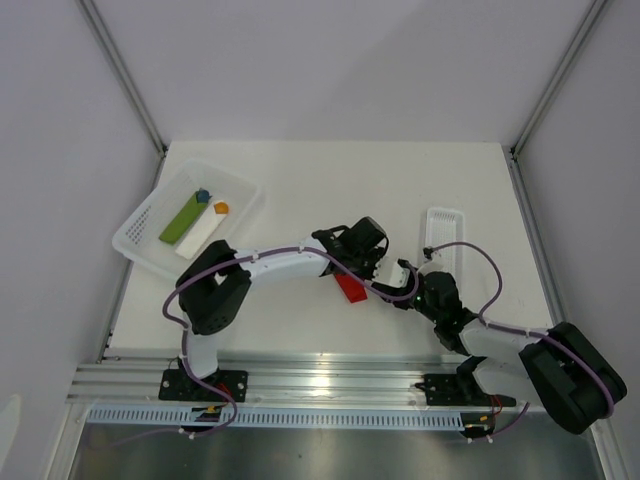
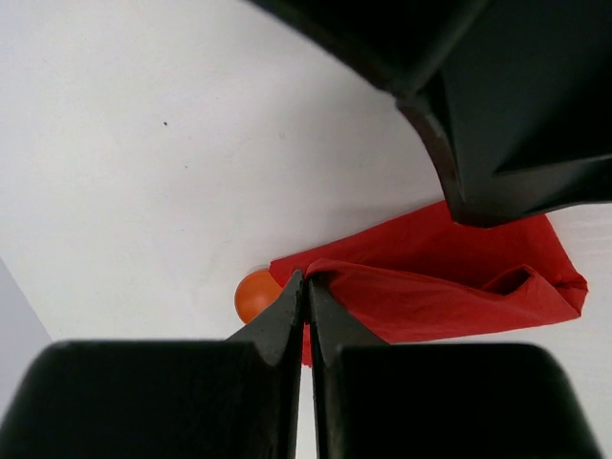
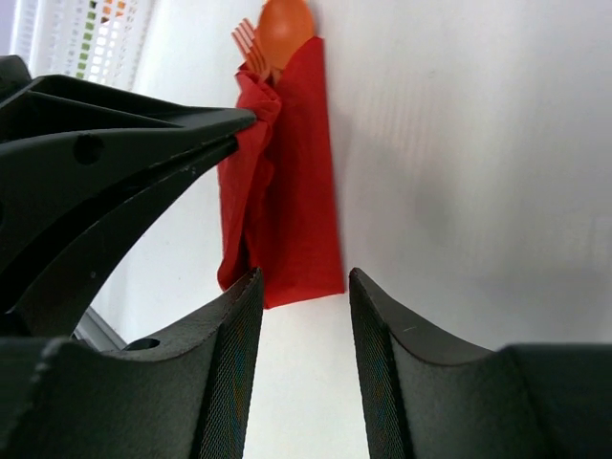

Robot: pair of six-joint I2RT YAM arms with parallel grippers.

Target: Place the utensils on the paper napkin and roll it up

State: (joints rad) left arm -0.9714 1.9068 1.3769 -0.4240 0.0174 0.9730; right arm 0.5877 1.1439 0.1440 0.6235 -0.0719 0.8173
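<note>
Paper napkin (image 3: 292, 191): folded into a narrow red strip, lying mid-table (image 1: 300, 180) between the two grippers.
Utensils (image 3: 273, 38): an orange spoon (image 3: 285, 27) and fork (image 3: 245, 38) stick out of the napkin's far end; their handles are hidden inside.
Left gripper (image 2: 306, 284): fingers pressed together, pinching a raised fold along the napkin's edge.
Right gripper (image 3: 304, 282): fingers spread, one on each side of the napkin's near end; contact cannot be judged.
Basket (image 1: 140, 235): white, at the far left corner, holding a green bar (image 1: 183, 222).
</note>
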